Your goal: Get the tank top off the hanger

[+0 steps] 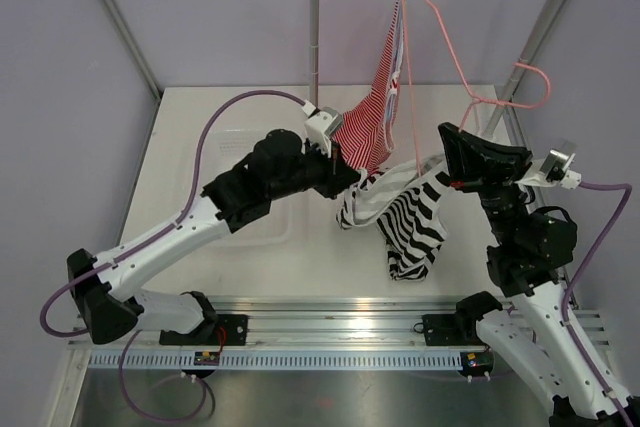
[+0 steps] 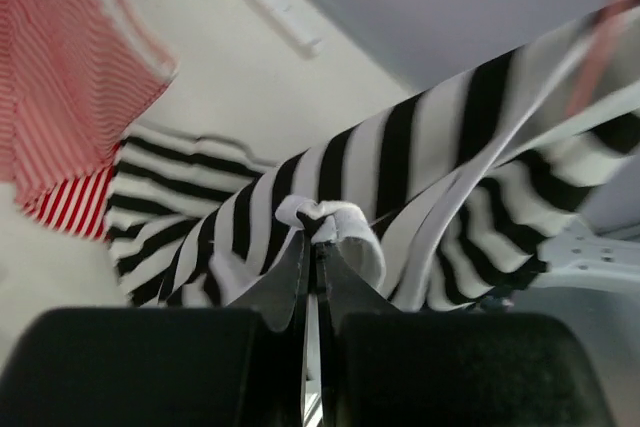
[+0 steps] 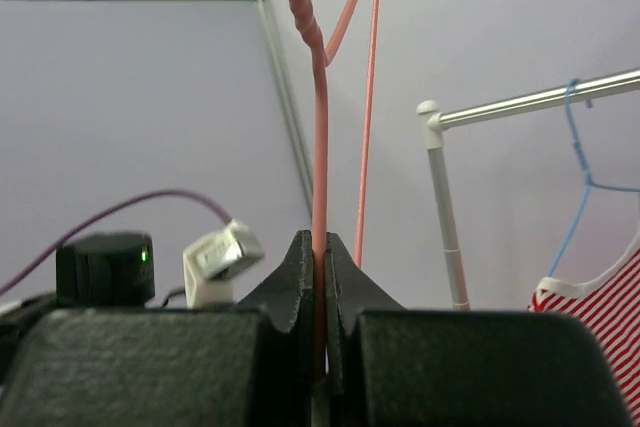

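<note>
Black-and-white tank top (image 1: 410,222) is sagging over the table (image 1: 200,147) between the arms, one strap seemingly caught up near the pink hanger (image 1: 440,32), so I'd call this mid-removal. Left gripper (image 2: 312,239) is pinching its white trim right at the fingertips, and right gripper (image 3: 318,245) is clamping the hanger wire. Next, the left needs to draw the fabric clear while the right holds firm.

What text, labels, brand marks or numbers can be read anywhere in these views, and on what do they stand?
None: no word, number or sign can be read in any of the three views.
The tank top and the pink hanger show no print or tag; the red-and-white striped garment has small blue-and-red marks on a white band, but they can't be read.
The small red-and-black part on the base rail is too small to tell whether it bears marks.
</note>
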Available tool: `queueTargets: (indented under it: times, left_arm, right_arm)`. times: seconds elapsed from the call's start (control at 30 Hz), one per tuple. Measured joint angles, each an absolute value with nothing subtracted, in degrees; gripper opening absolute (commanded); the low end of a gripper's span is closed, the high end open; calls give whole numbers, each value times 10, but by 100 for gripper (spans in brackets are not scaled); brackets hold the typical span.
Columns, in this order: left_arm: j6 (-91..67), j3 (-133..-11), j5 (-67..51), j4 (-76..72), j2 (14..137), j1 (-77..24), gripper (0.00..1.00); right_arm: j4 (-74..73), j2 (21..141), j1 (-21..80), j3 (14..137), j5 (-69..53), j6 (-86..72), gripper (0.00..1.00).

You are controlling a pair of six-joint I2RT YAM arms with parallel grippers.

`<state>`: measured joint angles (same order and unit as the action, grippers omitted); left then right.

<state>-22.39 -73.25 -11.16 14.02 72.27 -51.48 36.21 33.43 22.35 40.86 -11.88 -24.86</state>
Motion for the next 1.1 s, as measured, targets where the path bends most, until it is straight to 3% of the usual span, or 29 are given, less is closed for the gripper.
queueTargets:
  times: [0.4,0.67,0.87,1.1]
  left_arm:
    - [-223,-588,107,204,828,-555,0]
    - [-231,-576,157,197,800,-575,0]
    - [-262,-585,250,225,710,-574,0]
    - [-271,-685,304,292,692,-547,0]
  right_arm:
    - [366,347,224,494,116,-177,0]
    - [309,356,224,502,139,-124,0]
    - [41,342,224,635,192,-87,0]
    - [-303,375,224,828,203,-103,0]
